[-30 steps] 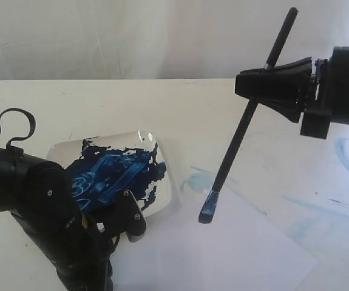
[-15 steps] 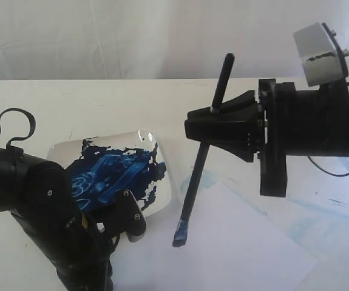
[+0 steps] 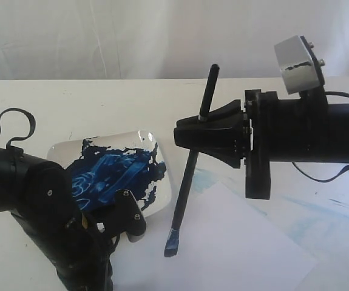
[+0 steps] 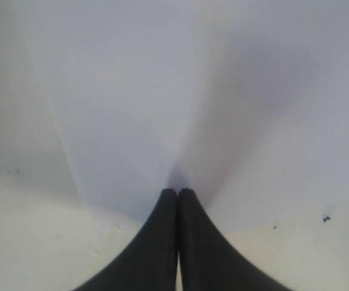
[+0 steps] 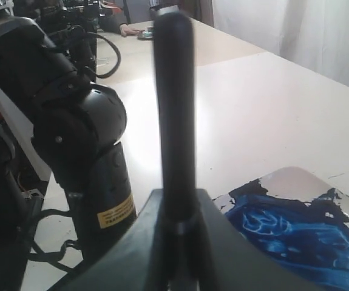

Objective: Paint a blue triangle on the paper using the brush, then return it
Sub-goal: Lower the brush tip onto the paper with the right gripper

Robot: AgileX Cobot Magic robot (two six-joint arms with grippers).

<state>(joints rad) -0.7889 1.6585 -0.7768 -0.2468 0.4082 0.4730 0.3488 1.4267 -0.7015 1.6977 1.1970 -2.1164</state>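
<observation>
My right gripper is shut on the black handle of the brush, which hangs nearly upright. Its blue-stained tip is low over the left part of the white paper; whether it touches I cannot tell. In the right wrist view the brush rises from between the right gripper's fingers. My left gripper is shut with nothing in it, and its tips rest on the paper near its edge. The blue triangle is out of view.
A square white dish smeared with dark blue paint sits left of the brush, also in the right wrist view as the dish. The left arm fills the lower left. Faint blue smears mark the table at right.
My right gripper has moved left across the table with the brush. The brush now stands more upright and its tip has dropped down and left, closer to the dish. The left arm has not moved.
</observation>
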